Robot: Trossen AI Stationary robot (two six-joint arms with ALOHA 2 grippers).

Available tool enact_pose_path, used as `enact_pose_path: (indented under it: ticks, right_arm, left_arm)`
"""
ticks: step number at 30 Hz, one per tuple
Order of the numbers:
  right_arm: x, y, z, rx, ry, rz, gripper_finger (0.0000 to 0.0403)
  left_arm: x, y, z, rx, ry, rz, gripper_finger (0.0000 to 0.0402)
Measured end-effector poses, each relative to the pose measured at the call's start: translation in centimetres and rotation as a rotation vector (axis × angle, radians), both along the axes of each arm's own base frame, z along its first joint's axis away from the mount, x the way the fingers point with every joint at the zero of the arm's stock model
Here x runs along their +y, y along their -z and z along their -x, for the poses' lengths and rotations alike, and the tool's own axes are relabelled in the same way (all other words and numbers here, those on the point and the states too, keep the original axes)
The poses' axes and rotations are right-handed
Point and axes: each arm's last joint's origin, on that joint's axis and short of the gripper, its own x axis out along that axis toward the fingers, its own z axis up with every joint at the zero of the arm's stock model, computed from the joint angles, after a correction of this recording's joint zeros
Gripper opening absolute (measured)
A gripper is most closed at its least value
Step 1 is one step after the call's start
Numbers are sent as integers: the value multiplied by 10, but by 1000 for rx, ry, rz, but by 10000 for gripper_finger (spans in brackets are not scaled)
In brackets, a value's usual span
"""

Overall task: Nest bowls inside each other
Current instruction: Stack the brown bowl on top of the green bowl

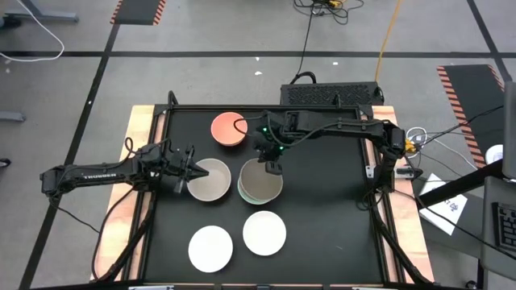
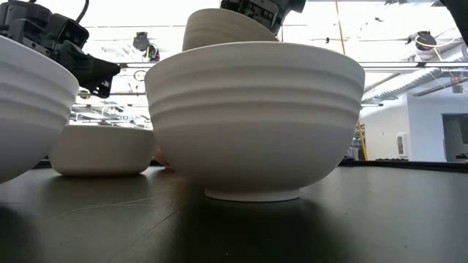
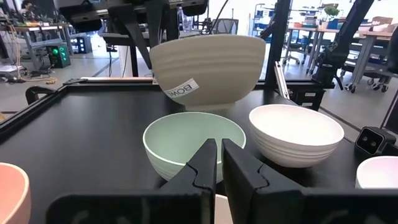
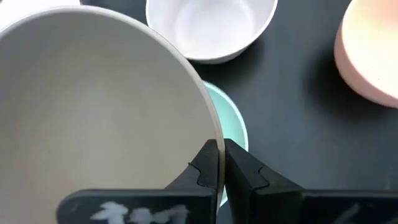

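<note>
Ribbed olive-grey bowl (image 3: 208,67), rim pinched by right end effector (image 4: 221,163), hangs above ribbed mint bowl (image 3: 186,140); left end effector (image 3: 218,163) closed, empty.

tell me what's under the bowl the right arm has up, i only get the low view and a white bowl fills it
Observer: The mint green bowl sits empty right below the held olive-grey bowl. The left wrist view shows a gap between them.
Operator: is the grip ok
Observer: The right gripper is shut on that bowl's rim, one finger inside and one outside.
Operator: where's the left arm
Observer: The left gripper waits at the rim of the beige-grey bowl, just left of the mint one.
</note>
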Motion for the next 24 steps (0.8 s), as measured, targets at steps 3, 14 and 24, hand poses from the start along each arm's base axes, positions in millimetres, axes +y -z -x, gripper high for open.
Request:
enact_pose_path:
  ticks: [3,14,24]
  right_arm:
    - [0,1,0,2,-1,2,1]
    - [-5,37,-15,102,8,37,1]
    - [-6,43,-11,175,25,22,1]
  left_arm:
    - [0,0,0,0,-1,-1,24]
    - [0,0,0,2,0,0,24]
    - [0,0,0,4,0,-1,24]
